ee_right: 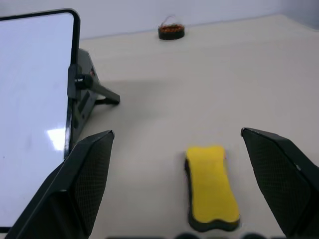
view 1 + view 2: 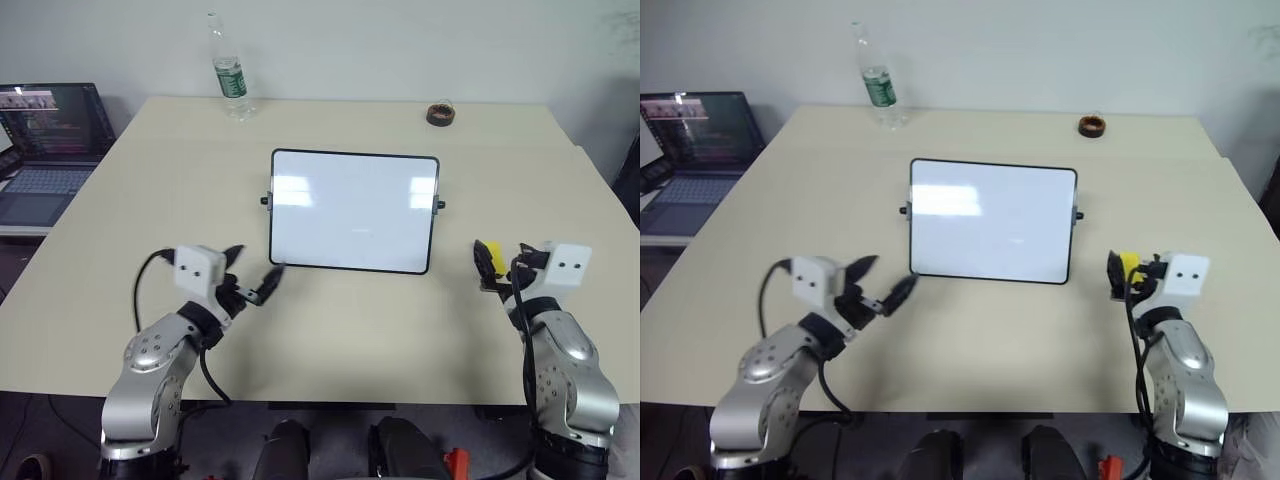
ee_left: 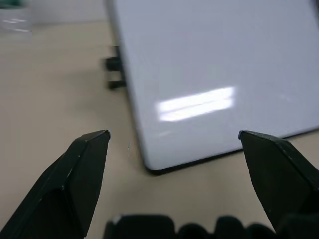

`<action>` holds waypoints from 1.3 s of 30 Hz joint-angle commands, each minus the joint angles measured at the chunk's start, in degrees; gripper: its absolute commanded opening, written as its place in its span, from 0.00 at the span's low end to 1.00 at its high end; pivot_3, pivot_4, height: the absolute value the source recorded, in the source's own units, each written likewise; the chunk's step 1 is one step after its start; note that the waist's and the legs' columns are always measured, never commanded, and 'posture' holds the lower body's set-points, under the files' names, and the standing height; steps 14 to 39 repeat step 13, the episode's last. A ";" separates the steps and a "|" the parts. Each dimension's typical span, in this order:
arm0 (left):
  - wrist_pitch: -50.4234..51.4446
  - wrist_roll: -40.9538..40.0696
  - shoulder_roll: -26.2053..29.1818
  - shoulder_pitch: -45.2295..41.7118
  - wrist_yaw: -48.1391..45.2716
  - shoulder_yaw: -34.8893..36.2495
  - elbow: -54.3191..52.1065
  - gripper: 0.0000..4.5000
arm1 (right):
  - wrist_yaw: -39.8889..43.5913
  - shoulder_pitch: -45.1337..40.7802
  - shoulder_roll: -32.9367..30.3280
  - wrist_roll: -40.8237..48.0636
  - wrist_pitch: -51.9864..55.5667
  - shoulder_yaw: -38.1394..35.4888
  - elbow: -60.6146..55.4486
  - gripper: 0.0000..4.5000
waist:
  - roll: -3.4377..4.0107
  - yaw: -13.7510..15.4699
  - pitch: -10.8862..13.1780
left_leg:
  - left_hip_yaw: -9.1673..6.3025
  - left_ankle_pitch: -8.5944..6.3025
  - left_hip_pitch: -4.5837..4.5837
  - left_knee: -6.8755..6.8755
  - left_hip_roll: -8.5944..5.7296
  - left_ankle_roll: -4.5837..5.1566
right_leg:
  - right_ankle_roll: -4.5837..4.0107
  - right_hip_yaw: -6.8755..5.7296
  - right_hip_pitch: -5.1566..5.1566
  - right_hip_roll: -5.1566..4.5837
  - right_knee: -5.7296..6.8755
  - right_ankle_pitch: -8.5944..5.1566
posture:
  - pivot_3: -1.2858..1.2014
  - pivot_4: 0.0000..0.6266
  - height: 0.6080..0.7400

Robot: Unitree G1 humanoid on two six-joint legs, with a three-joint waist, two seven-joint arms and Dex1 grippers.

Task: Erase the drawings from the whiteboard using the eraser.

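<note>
The whiteboard [image 2: 353, 212] stands propped on the middle of the beige table [image 2: 400, 330], with black knobs on its short sides. Its glossy face looks nearly blank; of the drawings I make out just a faint speck [image 2: 361, 232]. The yellow eraser [image 1: 212, 186] lies flat on the table to the right of the board. My right gripper [image 1: 177, 132] is open around it, both fingers apart from it. My left gripper [image 2: 258, 262] hovers open at the board's near left corner [image 3: 152, 167], holding nothing.
A clear water bottle [image 2: 230, 75] stands at the table's far edge. A dark round ring [image 2: 440, 114] lies at the far right. An open laptop [image 2: 50, 140] sits on a lower surface off the table's left side.
</note>
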 commanded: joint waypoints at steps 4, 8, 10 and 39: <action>-8.36 10.79 -3.82 4.14 13.74 1.40 0.08 1.00 | 8.88 14.74 -2.10 0.02 -16.66 1.80 -0.26 0.99 | -0.03 0.32 -0.02 | -0.04 -0.01 0.04 -0.02 -0.01 0.00 | 0.02 -0.05 0.10 0.00 -0.08 -0.02 | 0.52 0.24 1.00; -9.00 11.55 -5.26 5.30 16.68 2.49 2.25 1.00 | 9.48 18.78 -1.48 2.07 -17.58 2.58 -0.96 0.99 | -0.01 -0.17 -0.03 | 0.04 0.00 0.13 -0.02 0.00 0.00 | 0.02 0.04 0.11 0.02 -0.05 -0.03 | 0.52 0.24 1.00; -9.10 11.61 -5.43 5.47 17.13 2.42 2.62 1.00 | 9.48 17.92 -2.26 2.44 -17.07 2.41 -0.90 0.99 | -0.02 -0.31 -0.04 | 0.12 0.00 0.21 -0.02 -0.01 -0.01 | 0.02 0.11 0.14 0.09 -0.05 -0.03 | 0.52 0.24 1.00; -10.21 11.39 -5.05 5.17 16.58 1.86 3.49 1.00 | 9.23 15.50 -3.87 4.00 -14.33 1.58 -0.43 0.99 | -0.02 -0.24 -0.03 | 0.08 0.00 0.23 -0.02 0.00 -0.01 | 0.01 0.09 0.14 0.15 -0.02 -0.03 | 0.52 0.24 1.00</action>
